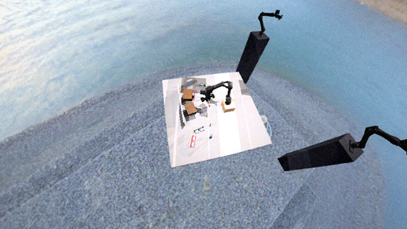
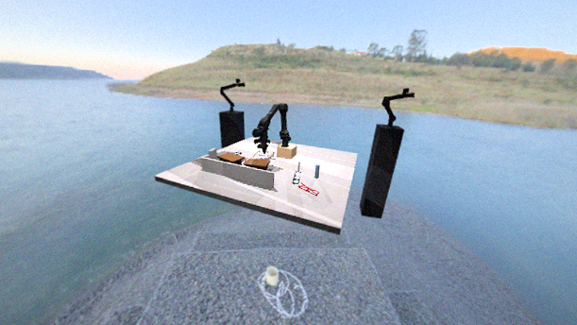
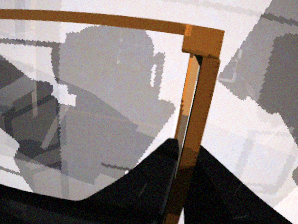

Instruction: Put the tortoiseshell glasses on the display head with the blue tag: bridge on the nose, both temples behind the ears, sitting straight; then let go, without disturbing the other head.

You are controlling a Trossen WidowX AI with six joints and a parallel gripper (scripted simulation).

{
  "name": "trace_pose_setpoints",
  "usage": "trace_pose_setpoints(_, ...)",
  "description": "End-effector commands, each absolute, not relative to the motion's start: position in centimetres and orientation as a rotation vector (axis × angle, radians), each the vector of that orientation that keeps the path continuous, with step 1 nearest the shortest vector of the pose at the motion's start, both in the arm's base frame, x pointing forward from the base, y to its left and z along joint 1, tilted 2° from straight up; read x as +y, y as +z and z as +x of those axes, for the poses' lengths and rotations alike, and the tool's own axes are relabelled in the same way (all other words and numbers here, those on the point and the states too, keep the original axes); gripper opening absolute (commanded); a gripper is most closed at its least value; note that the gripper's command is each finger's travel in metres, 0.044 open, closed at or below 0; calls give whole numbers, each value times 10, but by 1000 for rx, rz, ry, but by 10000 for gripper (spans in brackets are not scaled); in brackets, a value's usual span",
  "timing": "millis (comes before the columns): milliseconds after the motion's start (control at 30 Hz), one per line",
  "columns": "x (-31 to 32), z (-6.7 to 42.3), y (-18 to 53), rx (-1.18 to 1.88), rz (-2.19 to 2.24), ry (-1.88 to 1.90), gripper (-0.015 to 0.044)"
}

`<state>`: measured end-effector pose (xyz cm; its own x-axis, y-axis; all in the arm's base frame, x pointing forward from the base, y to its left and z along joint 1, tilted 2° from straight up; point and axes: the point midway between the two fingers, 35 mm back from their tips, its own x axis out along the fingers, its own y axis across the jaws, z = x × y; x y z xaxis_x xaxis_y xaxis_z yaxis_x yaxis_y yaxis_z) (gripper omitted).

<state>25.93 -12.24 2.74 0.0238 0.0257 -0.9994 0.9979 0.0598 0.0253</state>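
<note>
Top view: arm (image 1: 222, 86) bent over from its wooden base block (image 1: 228, 106) toward the two brown-topped heads (image 1: 187, 94) (image 1: 190, 107) at the far left side of the white table (image 1: 239, 134); tool (image 1: 204, 98) sits just beside them, too small here to see the fingers or what they hold; black-framed glasses (image 1: 199, 129), red-framed glasses (image 1: 193, 141) and a small dark cylinder (image 1: 210, 136) lie well apart from the tool nearer the table's front; two dark pillars (image 1: 252, 56) (image 1: 321, 153) with small arms on top stand off the table. Exterior view: tool (image 2: 262, 144) hangs above the table just behind the two heads (image 2: 231, 157) (image 2: 257, 162), which sit behind a low grey wall (image 2: 239, 171); red glasses (image 2: 308, 189) flat on the table, cylinder (image 2: 316, 171) upright, black glasses (image 2: 296, 177) near it; cannot tell blue tag from here. Wrist view: tool nearly fully closed and clamped on the tortoiseshell glasses (image 3: 197, 90), amber-brown frame running across the top and down to the black fingers at its corner/hinge side, white table filling the left with grey shadows on it; glasses are in the air in the tool, not on either head
</note>
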Motion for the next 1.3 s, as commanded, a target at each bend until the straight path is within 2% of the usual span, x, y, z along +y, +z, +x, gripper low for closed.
trace_pose_setpoints(0, -122, 258, 22, 1243, 1194, -1147, 0)
trace_pose_setpoints(800, -121, 258, 8, 1243, 1194, -1147, 0)
trace_pose_setpoints(1267, -120, 274, 9, 1235, 1200, -1138, 0)
